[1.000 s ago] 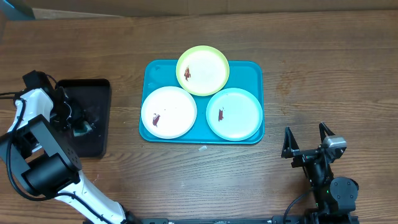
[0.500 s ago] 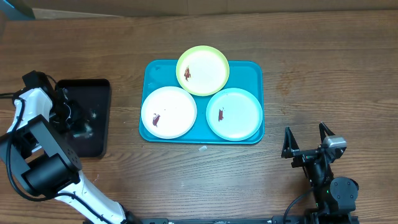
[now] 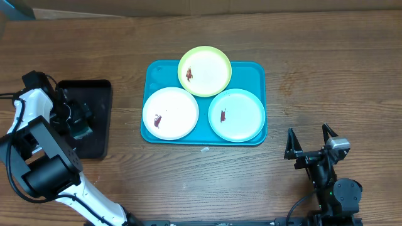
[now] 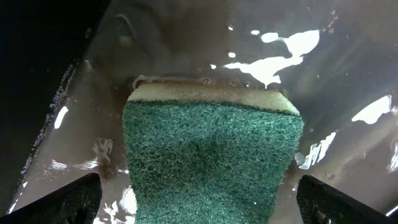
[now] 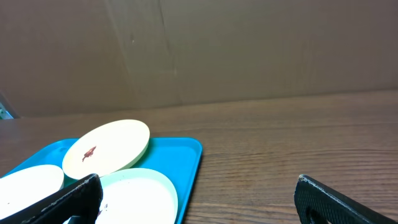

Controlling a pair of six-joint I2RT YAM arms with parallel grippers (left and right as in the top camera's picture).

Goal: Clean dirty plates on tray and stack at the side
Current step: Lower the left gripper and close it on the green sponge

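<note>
Blue tray (image 3: 162, 70) sits centre-top of the overhead frame on the wood table (image 3: 314, 56), w/ three plates on it. Yellow-green plate (image 3: 205, 71) is at the top, overhanging the tray's far rim. White plate (image 3: 170, 113) is lower left & teal plate (image 3: 237, 115) lower right, both inside the rim. The three touch or nearly touch in the middle. Each has one small reddish-brown smear on its white centre.

L gripper (image 4: 199, 183) is at the left edge of the overhead frame, over the black tray (image 3: 99, 94), well apart from the plates. Wrist view: fingers spread wide, released, one each side of a sponge (image 4: 211, 155). Sponge's green scrub face is toward the camera, yellow foam edge at top. It lies on the wet, shiny tray floor w/ droplets around. Small gap shows btw. sponge & the finger at frame left.

R gripper (image 5: 199, 186) is bottom right of the overhead frame, near the table edge, also spread wide & holding nothing. It points toward the back wall, right of the plates.

Tiny white scrap (image 3: 204, 150) lies on the table just below the tray.
</note>
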